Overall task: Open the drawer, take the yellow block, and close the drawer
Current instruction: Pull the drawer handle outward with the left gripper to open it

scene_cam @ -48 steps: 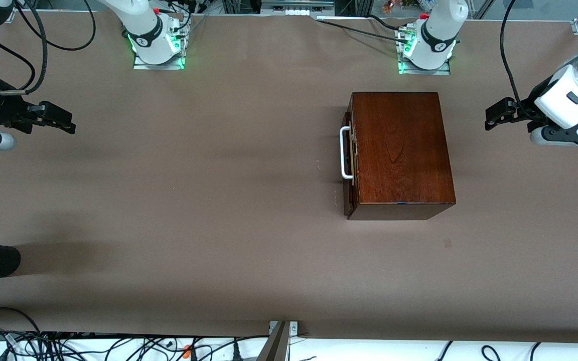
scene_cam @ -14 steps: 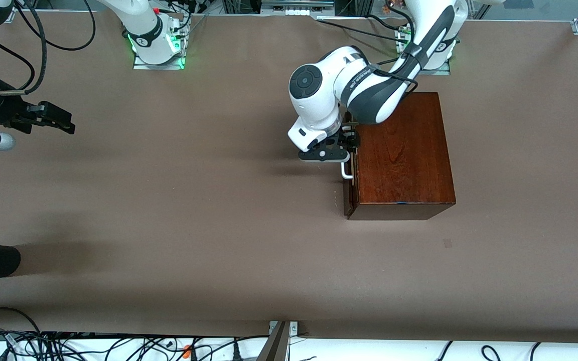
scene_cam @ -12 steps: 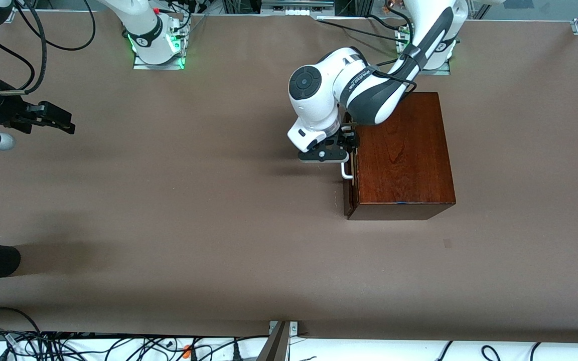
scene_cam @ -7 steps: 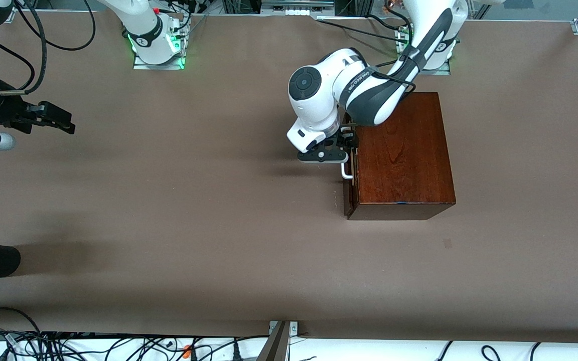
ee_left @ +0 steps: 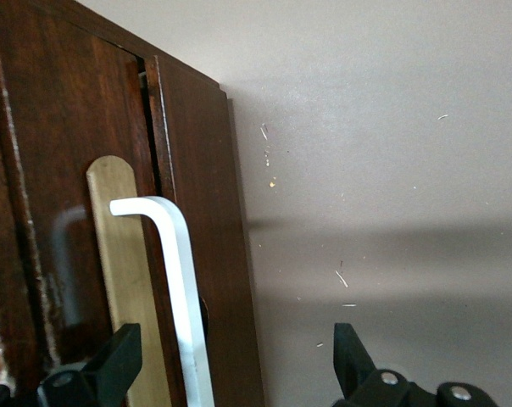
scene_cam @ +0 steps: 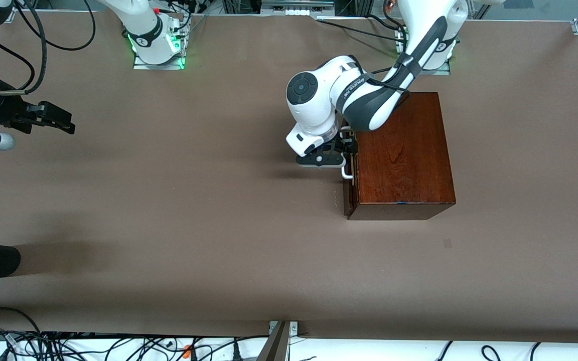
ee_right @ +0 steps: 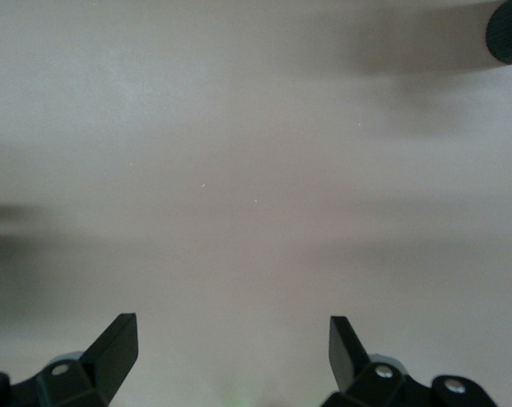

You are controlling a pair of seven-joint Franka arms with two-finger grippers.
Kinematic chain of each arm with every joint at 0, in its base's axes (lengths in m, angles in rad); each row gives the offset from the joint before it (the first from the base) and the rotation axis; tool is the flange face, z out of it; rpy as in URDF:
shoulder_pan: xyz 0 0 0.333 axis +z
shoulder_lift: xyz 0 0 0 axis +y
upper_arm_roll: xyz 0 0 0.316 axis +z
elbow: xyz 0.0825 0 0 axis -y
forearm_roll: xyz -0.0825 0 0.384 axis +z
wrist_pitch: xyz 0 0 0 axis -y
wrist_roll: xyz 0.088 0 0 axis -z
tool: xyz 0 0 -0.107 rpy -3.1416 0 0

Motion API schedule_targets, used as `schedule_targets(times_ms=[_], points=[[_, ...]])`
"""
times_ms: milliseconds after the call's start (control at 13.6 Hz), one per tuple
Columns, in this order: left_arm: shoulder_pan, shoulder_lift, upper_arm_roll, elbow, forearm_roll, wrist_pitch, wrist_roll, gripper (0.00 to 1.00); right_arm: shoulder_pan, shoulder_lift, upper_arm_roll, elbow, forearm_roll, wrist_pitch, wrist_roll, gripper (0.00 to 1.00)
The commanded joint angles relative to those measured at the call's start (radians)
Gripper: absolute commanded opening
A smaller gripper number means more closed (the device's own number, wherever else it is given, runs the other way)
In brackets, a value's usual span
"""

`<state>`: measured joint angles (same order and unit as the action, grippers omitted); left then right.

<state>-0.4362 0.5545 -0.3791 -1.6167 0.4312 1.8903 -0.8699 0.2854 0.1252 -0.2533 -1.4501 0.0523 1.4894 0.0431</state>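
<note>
While the brown worktop (scene_cam: pixel 178 240) lies bare on the side nearest the front camera, the glossy mahogany cabinet (scene_cam: pixel 402 150) stands a little farther in, toward the left arm's end. Its drawer (scene_cam: pixel 347 198) looks shut or nearly shut; only a thin dark gap shows along the front panel in the left wrist view. The white handle (ee_left: pixel 184 288) sits on a pale strip on that front. The left gripper (scene_cam: pixel 347 149) is at the handle, and its fingers (ee_left: pixel 112 360) are spread, one on each side of the white bar, not pinching it. The left arm reaches down from its base over the cabinet's top. The yellow block cannot be seen in any view. The right gripper (scene_cam: pixel 60 120) waits in the air over the right arm's end of the worktop, with its fingers (ee_right: pixel 112 348) spread wide and nothing between them.
</note>
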Motion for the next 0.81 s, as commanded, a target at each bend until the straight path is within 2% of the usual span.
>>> schedule_targets(times_ms=[0,295,738], points=[[-0.029,0.031,0.003,0.020,0.035,0.010,-0.044,1.00,-0.002,-0.003,0.002,0.005,-0.011,0.000,0.001,1.00],[-0.041,0.044,0.003,0.021,0.041,0.021,-0.066,1.00,-0.002,-0.003,0.002,0.005,-0.011,0.000,0.001,1.00],[-0.064,0.059,0.000,0.031,0.038,0.137,-0.139,1.00,-0.002,-0.003,0.002,0.005,-0.011,0.000,0.001,1.00]])
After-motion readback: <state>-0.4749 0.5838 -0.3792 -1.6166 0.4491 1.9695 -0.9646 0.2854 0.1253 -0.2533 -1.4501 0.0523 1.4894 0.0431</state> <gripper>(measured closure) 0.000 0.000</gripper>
